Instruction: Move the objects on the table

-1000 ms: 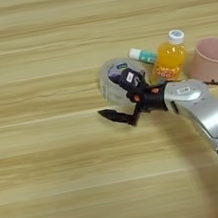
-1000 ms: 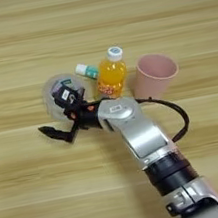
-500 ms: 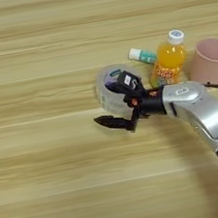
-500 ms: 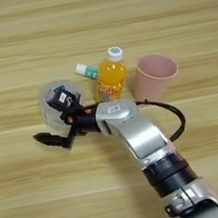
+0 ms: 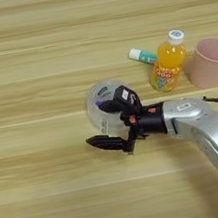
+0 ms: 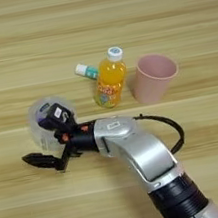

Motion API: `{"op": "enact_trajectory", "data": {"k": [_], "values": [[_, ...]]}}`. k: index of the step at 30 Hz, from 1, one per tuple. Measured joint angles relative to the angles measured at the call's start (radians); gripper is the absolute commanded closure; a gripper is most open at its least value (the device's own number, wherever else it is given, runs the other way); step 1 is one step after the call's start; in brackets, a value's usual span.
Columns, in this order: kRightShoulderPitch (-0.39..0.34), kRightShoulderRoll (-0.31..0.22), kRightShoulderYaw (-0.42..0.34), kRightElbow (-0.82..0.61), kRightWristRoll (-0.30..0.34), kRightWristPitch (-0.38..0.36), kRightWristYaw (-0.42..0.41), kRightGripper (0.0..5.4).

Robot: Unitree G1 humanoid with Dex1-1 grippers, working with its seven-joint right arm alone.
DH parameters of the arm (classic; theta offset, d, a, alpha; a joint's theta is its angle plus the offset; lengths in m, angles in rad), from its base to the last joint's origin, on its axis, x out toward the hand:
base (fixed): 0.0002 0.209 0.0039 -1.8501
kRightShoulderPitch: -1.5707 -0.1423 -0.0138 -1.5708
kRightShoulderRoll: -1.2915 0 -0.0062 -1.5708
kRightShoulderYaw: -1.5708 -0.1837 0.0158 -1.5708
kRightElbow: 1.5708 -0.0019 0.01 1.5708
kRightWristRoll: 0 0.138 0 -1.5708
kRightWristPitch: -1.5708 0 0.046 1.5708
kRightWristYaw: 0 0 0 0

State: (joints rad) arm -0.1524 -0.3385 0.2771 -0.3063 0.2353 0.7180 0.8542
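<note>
You have open table (image 5: 25, 54) to the left, far and near sides. One tape roll (image 5: 103, 107) sits mid-table; one bottle (image 5: 166, 63), one tube (image 5: 141, 56) and one cup (image 5: 208, 62) cluster far right. Your end effector (image 5: 106, 124) is spread, one finger inside the roll, one outside.

tape roll (image 5: 106, 109) dragged leftward (away from the bottle (image 5: 167, 62)), tool (image 5: 105, 124) straddling it

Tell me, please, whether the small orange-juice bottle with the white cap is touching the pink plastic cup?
Apart. The right eye view shows a strip of bare wooden table between the orange-juice bottle and the pink plastic cup; the left eye view shows the same gap.
</note>
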Motion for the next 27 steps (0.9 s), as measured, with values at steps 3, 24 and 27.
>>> {"op": "enact_trajectory", "data": {"k": [3, 24, 27], "values": [[0.006, -0.001, 0.003, -0.016, 0.005, 0.016, -0.003, 0.04], [0.040, 0.015, 0.021, -0.022, -0.069, -0.204, -0.118, 0.04], [0.040, 0.025, 0.010, -0.013, -0.084, -0.273, -0.141, 0.04]]}}
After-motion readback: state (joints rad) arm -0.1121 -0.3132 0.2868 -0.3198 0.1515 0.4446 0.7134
